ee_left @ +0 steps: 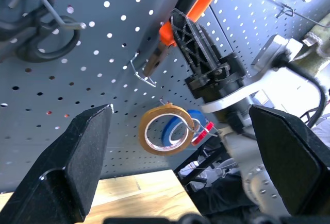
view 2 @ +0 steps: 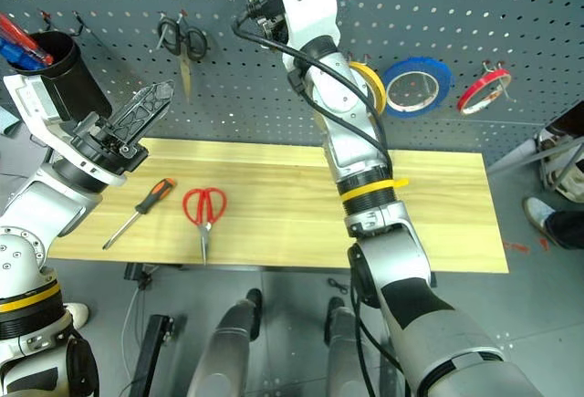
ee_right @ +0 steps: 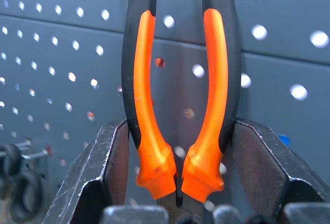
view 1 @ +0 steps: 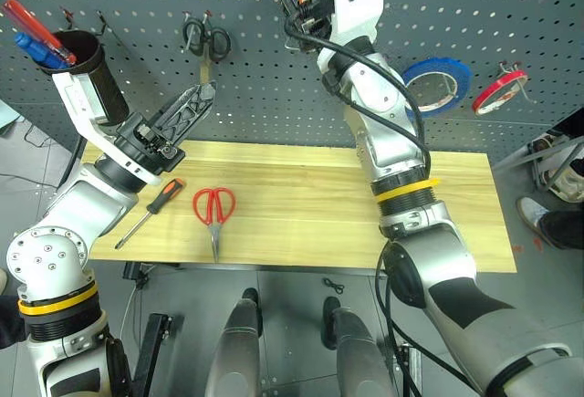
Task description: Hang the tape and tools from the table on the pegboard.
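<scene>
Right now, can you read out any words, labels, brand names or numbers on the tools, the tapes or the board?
None can be read: no print shows on the pliers, the scissors, the screwdriver, the blue tape or the pegboard.

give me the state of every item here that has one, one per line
pliers: clamped between the right gripper fingers, handles up, raised at the pegboard
left gripper: open, empty
blue tape: hanging on the pegboard
yellow roll: hanging on a hook
red roll: hanging on the pegboard
black scissors: hanging on the pegboard
red scissors: lying on the table, blades closed
screwdriver: lying on the table
</scene>
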`<action>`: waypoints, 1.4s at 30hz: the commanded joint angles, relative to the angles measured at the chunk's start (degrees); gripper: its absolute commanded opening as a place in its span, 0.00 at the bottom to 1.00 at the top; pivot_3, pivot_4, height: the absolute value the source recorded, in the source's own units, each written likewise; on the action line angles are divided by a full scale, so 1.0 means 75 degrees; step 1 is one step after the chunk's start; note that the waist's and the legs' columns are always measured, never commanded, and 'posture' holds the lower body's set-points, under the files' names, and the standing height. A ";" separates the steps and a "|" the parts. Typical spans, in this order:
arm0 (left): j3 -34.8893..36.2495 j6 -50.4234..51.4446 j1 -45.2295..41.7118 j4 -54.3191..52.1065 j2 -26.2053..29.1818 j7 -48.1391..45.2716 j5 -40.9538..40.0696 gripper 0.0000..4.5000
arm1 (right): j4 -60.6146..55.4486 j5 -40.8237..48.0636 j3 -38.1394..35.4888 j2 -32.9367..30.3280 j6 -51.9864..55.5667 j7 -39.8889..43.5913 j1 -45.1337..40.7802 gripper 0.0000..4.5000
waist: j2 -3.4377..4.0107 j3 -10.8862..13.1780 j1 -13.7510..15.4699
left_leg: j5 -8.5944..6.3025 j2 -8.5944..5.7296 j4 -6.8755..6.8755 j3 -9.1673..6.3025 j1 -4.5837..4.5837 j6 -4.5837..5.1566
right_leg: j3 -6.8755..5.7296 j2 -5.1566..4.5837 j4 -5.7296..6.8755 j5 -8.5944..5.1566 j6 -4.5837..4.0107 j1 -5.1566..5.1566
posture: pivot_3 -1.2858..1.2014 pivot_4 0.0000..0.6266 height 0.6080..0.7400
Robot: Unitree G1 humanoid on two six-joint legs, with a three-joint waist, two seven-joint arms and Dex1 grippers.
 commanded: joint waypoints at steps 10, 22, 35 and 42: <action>0.0032 -0.0064 -0.0025 -0.0389 0.0135 0.0102 -0.0282 1.00 | 0.0008 0.0370 -0.0206 0.0336 -0.0209 -0.0012 0.0135 0.58 | 0.0000 0.0000 0.0007 | 0.0028 0.0000 -0.0028 -0.0013 0.0007 -0.0008 | -0.0013 0.0001 0.0003 0.0008 -0.0010 0.0000 | 0.62 0.56 1.00; -0.0044 -0.0037 0.0072 -0.0415 0.0236 0.0099 -0.0224 1.00 | -0.0010 0.0223 -0.0078 0.0223 0.0347 0.0159 0.0608 0.99 | 0.0000 0.0000 0.0008 | 0.0039 0.0001 -0.0030 -0.0017 0.0009 -0.0013 | -0.0014 0.0002 0.0008 0.0012 -0.0013 -0.0001 | 0.62 0.56 1.00; -0.0804 0.0164 0.3763 -0.1741 0.0611 0.1422 0.3225 1.00 | -0.4656 0.2297 0.0427 -0.1754 0.4294 0.3785 0.3294 0.99 | 0.0003 0.0003 0.0014 | 0.0051 0.0004 -0.0076 -0.0015 0.0006 -0.0015 | -0.0009 0.0001 -0.0003 0.0008 -0.0024 -0.0021 | 0.61 0.65 1.00; -0.1908 0.0357 0.4133 -0.1425 -0.0240 0.2820 0.5262 1.00 | -0.5648 0.3309 0.1239 -0.3235 0.5114 0.6506 0.4866 0.99 | -0.0001 0.0012 0.0034 | 0.0051 0.0007 -0.0053 -0.0014 0.0016 -0.0015 | -0.0003 0.0002 0.0004 -0.0055 -0.0038 -0.0014 | 0.59 0.71 1.00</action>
